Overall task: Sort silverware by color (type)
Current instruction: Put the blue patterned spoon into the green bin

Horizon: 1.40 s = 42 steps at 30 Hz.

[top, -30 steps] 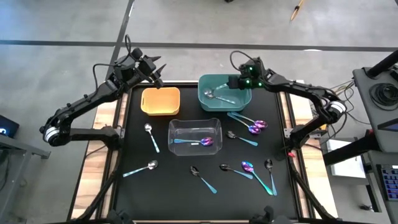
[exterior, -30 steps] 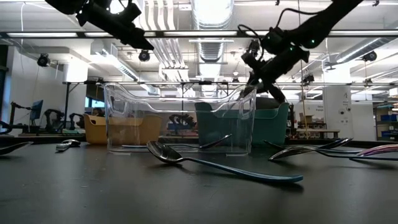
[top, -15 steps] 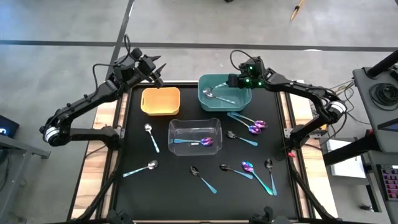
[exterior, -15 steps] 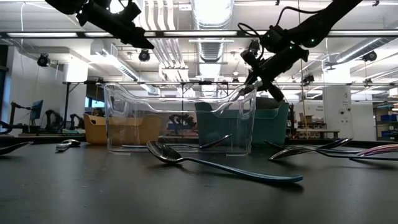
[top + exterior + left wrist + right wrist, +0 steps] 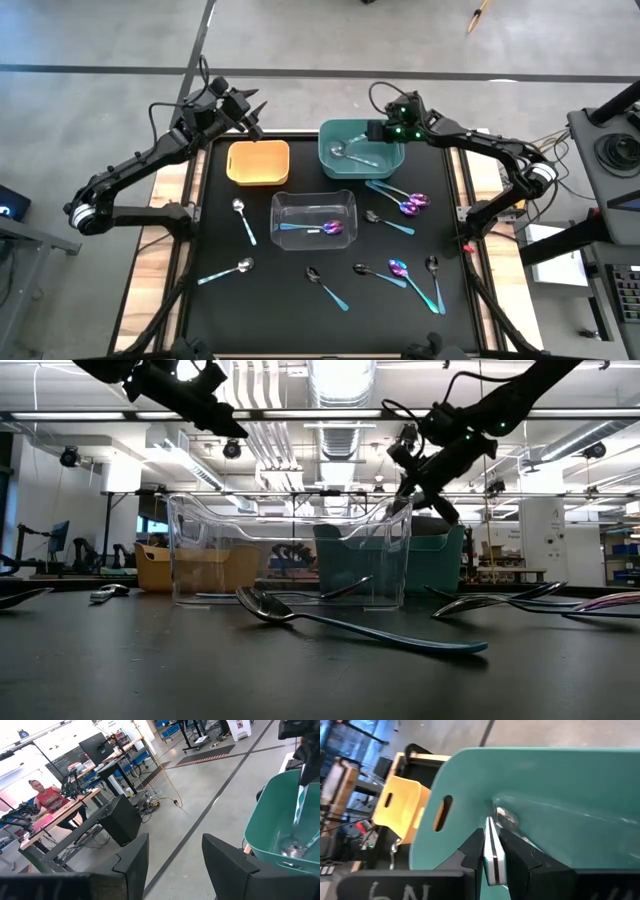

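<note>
My right gripper (image 5: 372, 131) is over the teal bin (image 5: 392, 160), shut on a silver-bowled spoon (image 5: 506, 817) with a pale handle. The left wrist view shows that handle (image 5: 300, 802) hanging nearly upright inside the bin. Another silver spoon (image 5: 352, 154) lies on the bin's floor. My left gripper (image 5: 250, 112) hovers open beyond the table's far edge, above the yellow bin (image 5: 258, 162). The clear bin (image 5: 313, 200) holds a purple spoon (image 5: 335, 228). Silver, black and purple spoons lie flat on the black mat. My right gripper pinches the spoon's handle (image 5: 492, 851) between its two fingers, near the free end. The fingers slant down from the table's right side. The spoon hangs below them with its bowl (image 5: 506, 817) low in the teal bin; whether the bowl touches the floor I cannot tell.
On the mat lie two silver spoons (image 5: 240, 215) (image 5: 228, 270) on the left. Black spoons (image 5: 325, 285) (image 5: 385, 220) (image 5: 433, 275) and purple ones (image 5: 412, 203) (image 5: 400, 268) lie on the right and near side. The three bins stand toward the far edge.
</note>
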### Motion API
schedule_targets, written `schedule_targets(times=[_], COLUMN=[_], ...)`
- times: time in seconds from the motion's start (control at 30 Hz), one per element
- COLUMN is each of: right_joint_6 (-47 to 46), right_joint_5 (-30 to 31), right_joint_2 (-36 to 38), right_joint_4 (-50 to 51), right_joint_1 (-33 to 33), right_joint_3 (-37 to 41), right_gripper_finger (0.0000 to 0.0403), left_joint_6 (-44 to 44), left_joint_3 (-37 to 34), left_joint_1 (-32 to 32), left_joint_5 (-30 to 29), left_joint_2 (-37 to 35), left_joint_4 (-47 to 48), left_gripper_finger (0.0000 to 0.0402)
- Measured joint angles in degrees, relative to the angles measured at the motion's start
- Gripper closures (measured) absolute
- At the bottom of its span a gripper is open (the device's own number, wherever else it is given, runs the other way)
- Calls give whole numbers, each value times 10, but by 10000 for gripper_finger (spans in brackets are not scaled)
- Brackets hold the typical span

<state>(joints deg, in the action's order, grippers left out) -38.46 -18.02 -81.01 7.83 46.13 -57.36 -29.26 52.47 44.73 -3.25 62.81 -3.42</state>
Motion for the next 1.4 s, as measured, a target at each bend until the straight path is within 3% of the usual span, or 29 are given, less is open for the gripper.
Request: schedule_targets(times=[1.17,1.4], right_joint_6=[23,-8], right_joint_5=[-4,0], right_joint_2=[0,0], right_joint_4=[29,28], right_joint_1=[0,0], right_joint_3=[0,0], right_gripper_finger=[351,358], left_joint_6=[0,0], left_joint_3=[0,0], left_joint_1=[0,0], left_joint_5=[-1,-1], left_joint_2=[0,0], left_joint_4=[0,0], left_gripper_finger=[235,235])
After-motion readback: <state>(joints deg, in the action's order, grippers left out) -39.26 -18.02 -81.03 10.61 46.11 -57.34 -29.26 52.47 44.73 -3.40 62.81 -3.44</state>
